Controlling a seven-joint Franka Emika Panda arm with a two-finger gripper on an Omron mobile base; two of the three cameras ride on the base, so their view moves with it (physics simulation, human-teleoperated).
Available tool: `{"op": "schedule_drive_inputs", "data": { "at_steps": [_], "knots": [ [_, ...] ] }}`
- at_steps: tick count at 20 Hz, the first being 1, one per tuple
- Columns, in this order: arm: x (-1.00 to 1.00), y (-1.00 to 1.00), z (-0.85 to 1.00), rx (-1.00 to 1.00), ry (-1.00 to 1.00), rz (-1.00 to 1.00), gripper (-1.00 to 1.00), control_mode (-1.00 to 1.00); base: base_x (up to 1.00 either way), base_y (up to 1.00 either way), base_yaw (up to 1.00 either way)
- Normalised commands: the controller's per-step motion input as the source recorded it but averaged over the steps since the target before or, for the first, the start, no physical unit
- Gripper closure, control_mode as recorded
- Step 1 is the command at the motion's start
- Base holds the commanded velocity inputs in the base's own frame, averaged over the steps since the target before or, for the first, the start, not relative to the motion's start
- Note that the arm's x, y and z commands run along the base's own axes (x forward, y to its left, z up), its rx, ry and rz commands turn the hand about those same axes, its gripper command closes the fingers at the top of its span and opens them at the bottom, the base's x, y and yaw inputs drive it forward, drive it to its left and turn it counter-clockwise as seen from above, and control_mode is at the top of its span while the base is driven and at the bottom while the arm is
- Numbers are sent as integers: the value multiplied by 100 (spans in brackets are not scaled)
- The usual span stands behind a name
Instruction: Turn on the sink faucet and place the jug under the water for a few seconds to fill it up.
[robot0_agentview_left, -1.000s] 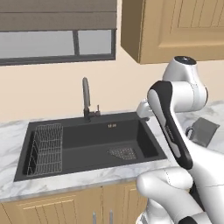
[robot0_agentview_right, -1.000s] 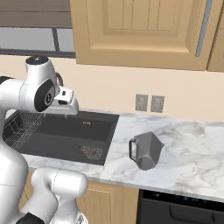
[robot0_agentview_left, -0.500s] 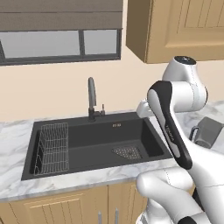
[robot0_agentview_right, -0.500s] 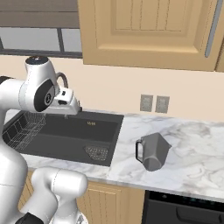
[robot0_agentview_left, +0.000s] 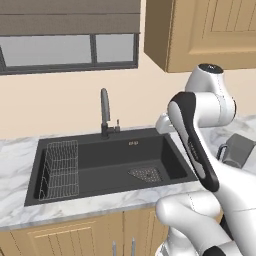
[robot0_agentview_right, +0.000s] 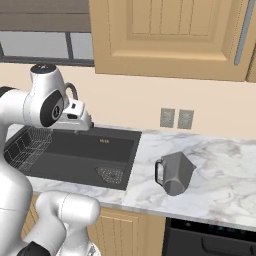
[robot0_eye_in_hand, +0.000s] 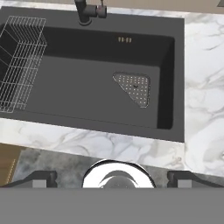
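Shifted camera framing since the earlier frames: the base has driven, sliding the scene sideways. Marble worktop (robot0_agentview_right: 220, 165) spans the frame; sink (robot0_agentview_left: 115, 165) at centre left, dry; sink faucet (robot0_agentview_left: 104, 112) behind it, no water running; jug (robot0_agentview_right: 175, 172) stands lower right, untouched. Gripper (robot0_eye_in_hand: 112, 177) hovers, fingers (robot0_eye_in_hand: 41, 178) wide apart, empty. Every step remains.

Marble counter (robot0_agentview_right: 220, 165), wood cabinets (robot0_agentview_right: 165, 35), window (robot0_agentview_left: 70, 50), two wall outlets (robot0_agentview_right: 176, 118).
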Motion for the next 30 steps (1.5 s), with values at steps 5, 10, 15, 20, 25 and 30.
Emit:
{"op": "schedule_drive_inputs", "data": {
  "at_steps": [5,10,15,20,25,30],
  "knots": [
    [1,0,0,0,0,0,-100,-100,0,0,0],
    [11,0,-11,0,0,0,-100,-100,0,0,0],
    [35,5,-35,5,-4,0,-100,-100,0,0,0],
    [44,8,-14,10,-12,0,-100,-100,0,0,0],
    [20,2,0,11,-19,2,-100,-100,0,0,0],
    [37,18,0,1,-3,0,-100,-100,0,0,0]
  ]
}}
